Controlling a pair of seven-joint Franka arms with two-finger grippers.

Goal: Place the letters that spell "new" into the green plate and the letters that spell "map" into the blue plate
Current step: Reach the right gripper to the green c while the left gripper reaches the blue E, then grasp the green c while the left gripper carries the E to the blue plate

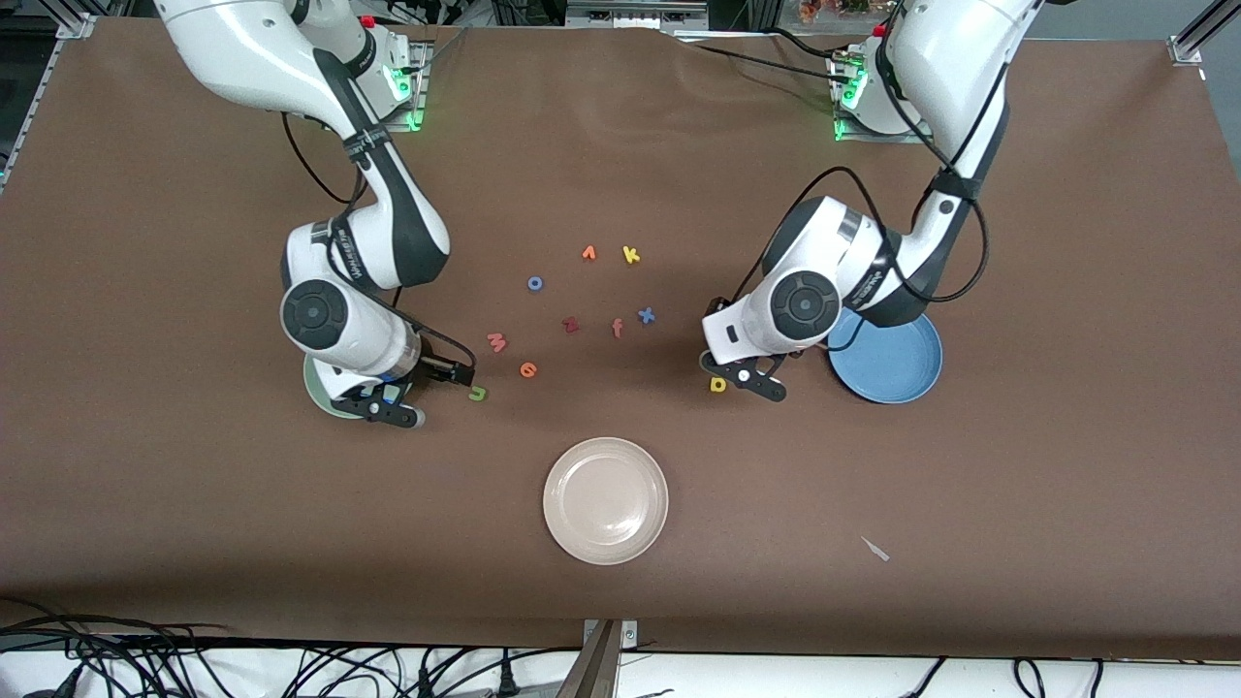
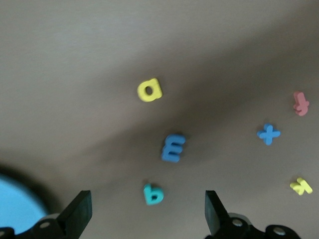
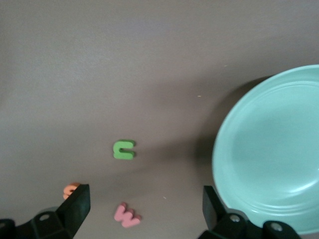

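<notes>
Your right gripper (image 3: 144, 206) hangs wide and empty over the surface (image 1: 194, 523) beside the green plate (image 3: 271, 149); green n (image 3: 124, 149), pink w (image 3: 126, 215) and orange e (image 3: 70, 189) lie on the surface just by it. Your left gripper (image 2: 147, 211) is also wide, empty, above teal p (image 2: 153, 194), blue m (image 2: 173, 148) and yellow a (image 2: 149, 90), next to the blue plate (image 1: 897, 364).
</notes>
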